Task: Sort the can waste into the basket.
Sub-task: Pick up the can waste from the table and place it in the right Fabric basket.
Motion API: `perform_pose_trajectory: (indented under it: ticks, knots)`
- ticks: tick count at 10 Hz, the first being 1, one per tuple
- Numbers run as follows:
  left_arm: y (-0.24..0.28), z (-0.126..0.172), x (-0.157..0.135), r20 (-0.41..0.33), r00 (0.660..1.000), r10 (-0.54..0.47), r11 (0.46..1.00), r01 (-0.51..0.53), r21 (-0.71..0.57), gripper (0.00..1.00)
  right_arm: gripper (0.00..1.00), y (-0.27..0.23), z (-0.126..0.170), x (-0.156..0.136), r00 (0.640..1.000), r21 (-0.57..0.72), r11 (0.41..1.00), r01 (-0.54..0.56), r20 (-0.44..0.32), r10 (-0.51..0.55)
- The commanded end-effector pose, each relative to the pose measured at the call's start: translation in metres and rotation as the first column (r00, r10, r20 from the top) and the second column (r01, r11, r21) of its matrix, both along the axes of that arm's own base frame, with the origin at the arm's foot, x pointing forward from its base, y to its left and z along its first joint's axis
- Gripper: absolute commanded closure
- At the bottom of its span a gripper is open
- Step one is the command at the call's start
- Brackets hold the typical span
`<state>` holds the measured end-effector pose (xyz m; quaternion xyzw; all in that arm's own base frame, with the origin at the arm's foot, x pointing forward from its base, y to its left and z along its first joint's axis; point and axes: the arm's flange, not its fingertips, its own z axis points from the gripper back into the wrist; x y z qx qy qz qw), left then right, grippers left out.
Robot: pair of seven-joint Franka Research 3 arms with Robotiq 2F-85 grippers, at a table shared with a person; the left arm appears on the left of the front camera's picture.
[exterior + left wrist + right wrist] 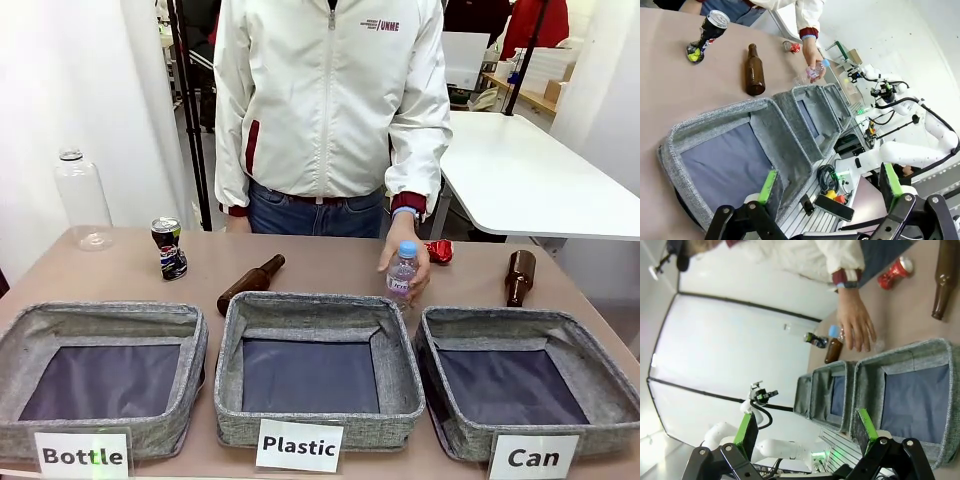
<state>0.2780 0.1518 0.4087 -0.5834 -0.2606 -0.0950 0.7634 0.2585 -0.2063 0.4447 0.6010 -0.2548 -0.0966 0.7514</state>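
Crushed red can (438,251) lies right of centre in the front view, just beside the person's hand (408,232), which grips a plastic bottle (401,275). The dark can (169,248) stands at mid-left. The basket (500,318) signed "Can" sits lower right. My left gripper (829,181) and right gripper (806,429) gape wide, holding nothing.

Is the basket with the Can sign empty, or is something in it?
Empty: the Can basket shows only bare dark lining. The red can sits on the table behind it, the dark can behind the Bottle basket.
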Motion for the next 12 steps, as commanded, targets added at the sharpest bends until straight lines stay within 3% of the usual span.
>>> perform_pose_trajectory:
  ticks: [1,3,5,7,8,9,10,11,12]
  knots:
    - [-0.005,0.010,0.015,0.068,0.998,-0.015,0.997,0.010,0.070,0.00,0.00,-0.002,0.002,0.003,0.999,0.010,1.000,0.003,0.040,-0.003]
    - [-0.039,0.020,0.061,0.089,0.990,-0.110,0.987,0.099,0.127,0.00,0.00,-0.002,0.002,0.003,0.999,0.010,1.000,0.003,0.040,-0.003]
    - [-0.076,0.018,0.106,0.063,0.994,-0.089,0.976,0.074,0.205,0.00,0.00,-0.002,0.002,0.003,0.999,0.010,1.000,0.003,0.040,-0.003]
    - [-0.112,0.005,0.142,0.086,0.996,-0.017,0.946,-0.012,0.324,0.00,0.00,-0.002,0.002,0.003,0.999,0.010,1.000,0.003,0.040,-0.003]
    - [-0.121,-0.001,0.153,-0.032,0.999,-0.021,0.922,0.031,0.386,0.00,0.00,-0.002,0.002,0.003,0.999,0.010,1.000,0.003,0.040,-0.003]
    - [-0.105,0.012,0.128,0.072,0.995,-0.065,0.960,0.043,0.275,0.00,0.00,-0.002,0.002,0.003,0.999,0.010,1.000,0.003,0.040,-0.003]
    - [-0.105,0.012,0.128,0.072,0.995,-0.065,0.960,0.043,0.275,0.00,0.00,-0.002,0.002,0.003,0.999,0.010,1.000,0.003,0.040,-0.003]
    - [-0.121,-0.001,0.146,0.040,0.998,-0.042,0.939,0.026,0.344,0.00,0.00,-0.002,0.002,0.003,0.999,0.010,1.000,0.003,0.040,-0.003]
    - [-0.131,-0.003,0.161,0.102,0.993,0.051,0.921,-0.086,0.379,0.00,0.00,-0.002,0.002,0.003,0.999,0.010,1.000,0.003,0.040,-0.003]
